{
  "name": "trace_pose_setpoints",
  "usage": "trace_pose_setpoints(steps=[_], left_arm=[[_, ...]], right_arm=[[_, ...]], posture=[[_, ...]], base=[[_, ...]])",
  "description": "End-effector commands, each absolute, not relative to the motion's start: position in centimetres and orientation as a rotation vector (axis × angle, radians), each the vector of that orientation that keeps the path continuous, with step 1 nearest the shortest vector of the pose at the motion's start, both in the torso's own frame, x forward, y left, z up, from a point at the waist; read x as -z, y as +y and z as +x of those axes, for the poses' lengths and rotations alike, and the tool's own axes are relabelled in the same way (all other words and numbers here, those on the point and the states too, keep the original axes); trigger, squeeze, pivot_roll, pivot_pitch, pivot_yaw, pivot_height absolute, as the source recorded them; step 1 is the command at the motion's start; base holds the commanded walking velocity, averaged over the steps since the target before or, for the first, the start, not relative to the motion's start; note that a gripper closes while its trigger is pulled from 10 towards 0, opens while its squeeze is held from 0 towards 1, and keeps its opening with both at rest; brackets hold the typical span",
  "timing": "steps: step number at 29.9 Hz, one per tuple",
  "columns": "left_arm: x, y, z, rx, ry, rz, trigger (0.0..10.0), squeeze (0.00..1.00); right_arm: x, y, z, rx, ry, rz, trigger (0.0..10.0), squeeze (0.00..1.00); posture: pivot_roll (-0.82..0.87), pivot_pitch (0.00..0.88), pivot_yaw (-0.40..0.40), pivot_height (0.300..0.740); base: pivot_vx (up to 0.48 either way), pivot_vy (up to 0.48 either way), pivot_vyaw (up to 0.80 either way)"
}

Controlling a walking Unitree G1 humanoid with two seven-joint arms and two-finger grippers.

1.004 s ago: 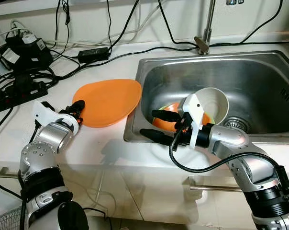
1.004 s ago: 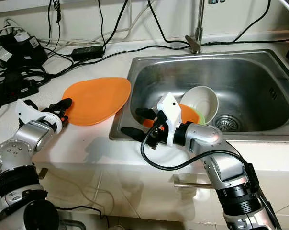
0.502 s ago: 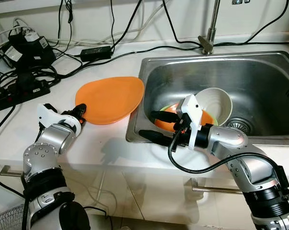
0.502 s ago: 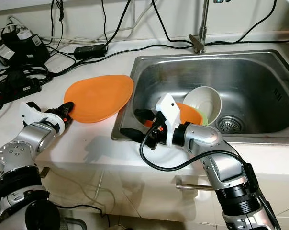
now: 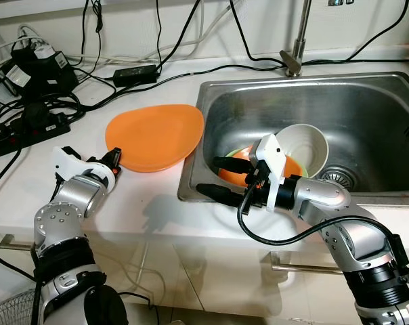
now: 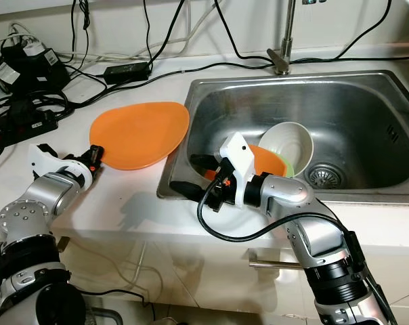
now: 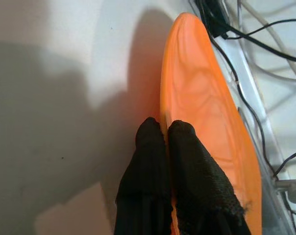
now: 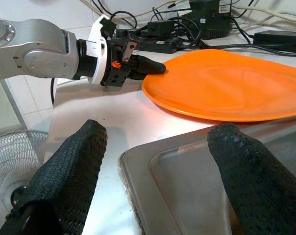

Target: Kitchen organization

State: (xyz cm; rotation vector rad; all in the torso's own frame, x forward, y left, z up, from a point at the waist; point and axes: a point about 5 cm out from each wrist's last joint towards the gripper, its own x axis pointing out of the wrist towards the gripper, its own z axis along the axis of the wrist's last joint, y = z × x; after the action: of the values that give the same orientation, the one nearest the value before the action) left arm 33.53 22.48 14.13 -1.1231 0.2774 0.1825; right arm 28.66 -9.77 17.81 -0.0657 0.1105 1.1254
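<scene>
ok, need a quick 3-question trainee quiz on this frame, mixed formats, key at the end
1. True or false: the left pincer is shut on the rim of the orange plate.
2. Multiple choice: where does the white bowl sit? A) on the counter, B) inside the sink, C) in the right pincer.
3. Fill in: the right pincer is ____, its fingers straddling the sink's front left corner.

Key: 1 true. 2 B; the bowl leans on an orange dish in the basin. 3 open, holding nothing.
</scene>
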Motion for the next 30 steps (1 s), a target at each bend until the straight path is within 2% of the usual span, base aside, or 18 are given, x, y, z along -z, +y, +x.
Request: trace_pose_setpoints(steps=[1, 12, 19, 22, 30], left_arm=[[-12.9, 22.6, 33.1, -0.206, 0.319, -1.117, 0.0, 0.0], [-14.3, 22.7, 33.1, -0.094, 0.169, -1.148, 0.0, 0.0], [-15.9, 22.4, 32.6, 0.059, 0.051, -1.163, 0.0, 0.0], [-17.1, 21.7, 32.4, 0.167, -0.006, -1.191, 0.0, 0.0], [-18.0, 21.0, 32.3, 0.253, -0.044, -1.202, 0.0, 0.0]], right_arm=[[-17.8, -9.3, 28.6, -1.147, 0.106, -0.076, 10.0, 0.0], [-17.7, -9.3, 28.6, -1.134, 0.108, -0.068, 10.0, 0.0], [-18.1, -9.9, 30.3, -1.005, 0.084, 0.01, 10.0, 0.0], [-18.3, -10.4, 31.7, -0.89, 0.079, 0.088, 10.0, 0.0], [-18.3, -11.1, 33.0, -0.777, 0.094, 0.166, 10.0, 0.0]], posture=[[-0.01, 0.028, 0.146, 0.74], [-0.01, 0.029, 0.148, 0.74], [0.0, 0.032, 0.145, 0.74], [0.0, 0.032, 0.144, 0.74], [0.0, 0.032, 0.144, 0.74]], base=[[0.0, 0.0, 0.0], [0.0, 0.0, 0.0], [0.0, 0.0, 0.0], [0.0, 0.0, 0.0], [0.0, 0.0, 0.0]])
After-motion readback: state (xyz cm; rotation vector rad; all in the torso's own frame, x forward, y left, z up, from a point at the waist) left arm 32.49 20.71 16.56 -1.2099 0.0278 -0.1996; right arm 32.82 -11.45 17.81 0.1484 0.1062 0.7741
